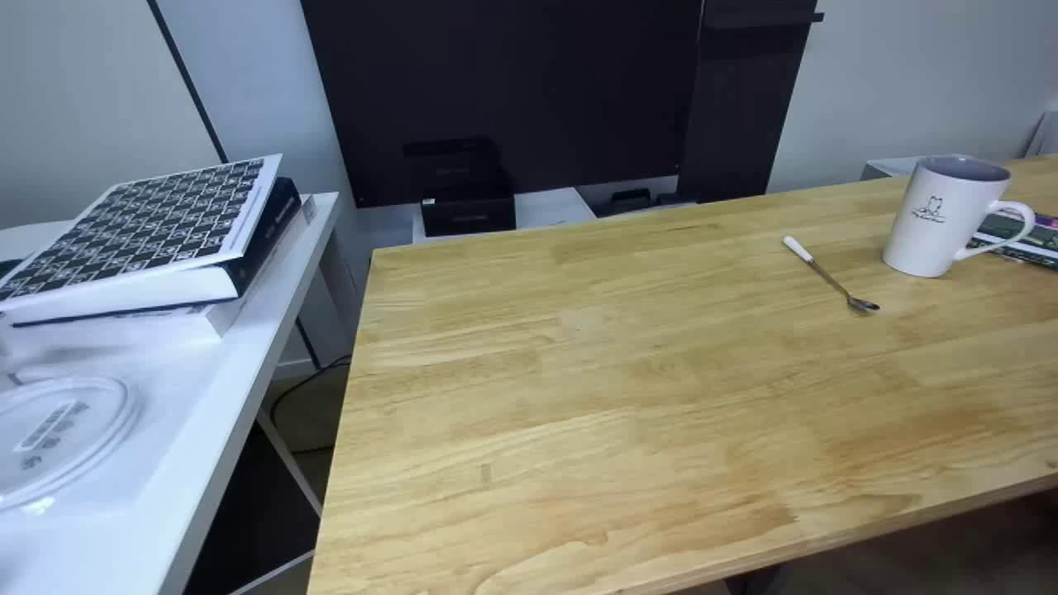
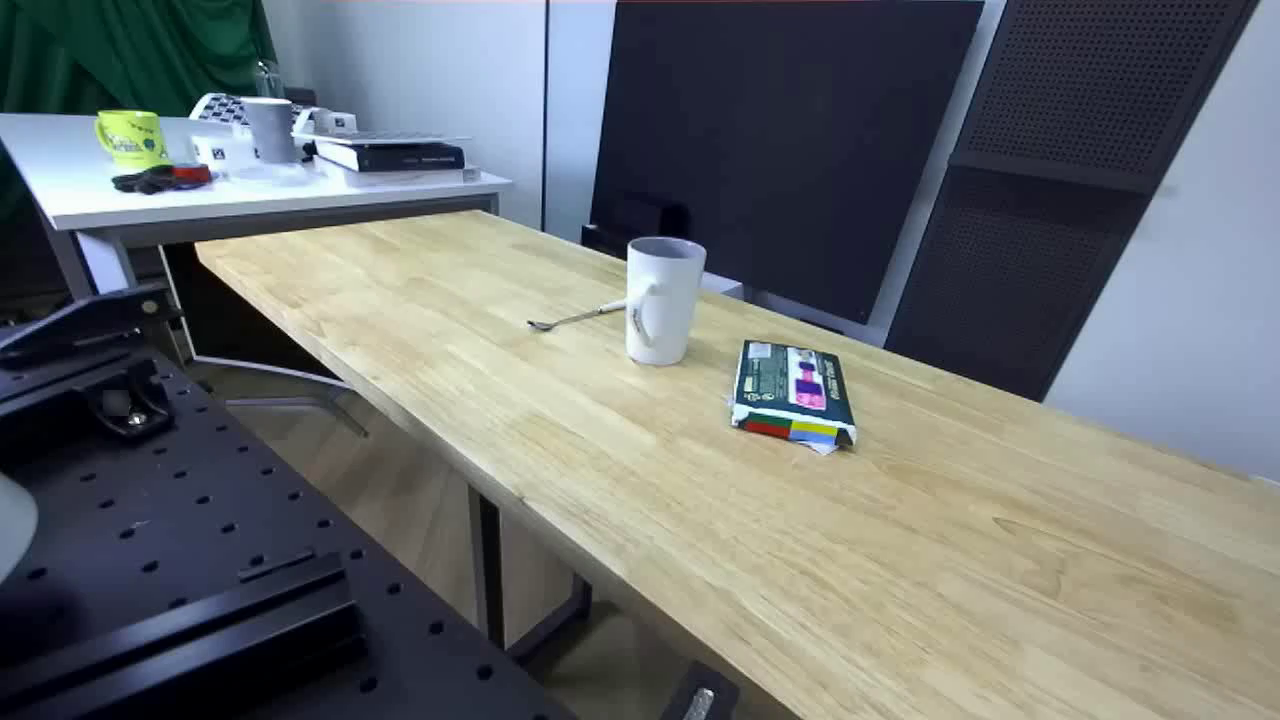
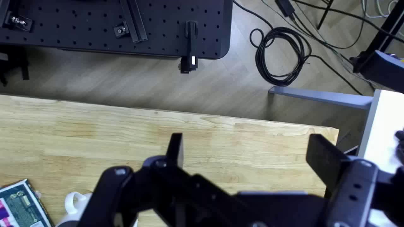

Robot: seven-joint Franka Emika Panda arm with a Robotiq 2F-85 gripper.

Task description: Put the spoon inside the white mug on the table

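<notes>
The spoon [image 1: 829, 278] has a silver bowl and shaft and a white handle end. It lies flat on the light-wood table [image 1: 579, 397], beside and apart from the white mug [image 1: 942, 219]. The mug stands upright with a small dark mark on its side. In an exterior view the spoon [image 2: 575, 318] lies behind and left of the mug [image 2: 664, 300]. In the wrist view my gripper [image 3: 247, 145] is open and empty above the table. The mug [image 3: 75, 208] shows there partly, behind the left finger. The spoon is hidden there. The exterior views do not show the gripper.
A dark, colourful flat box [image 2: 795, 392] lies near the mug, and shows in the wrist view [image 3: 23, 206]. A white side table [image 1: 165, 397] holds books [image 1: 157, 240]. The black perforated base [image 3: 94, 25] lies across a floor gap from the table. Coiled cable [image 3: 263, 56] lies on the floor.
</notes>
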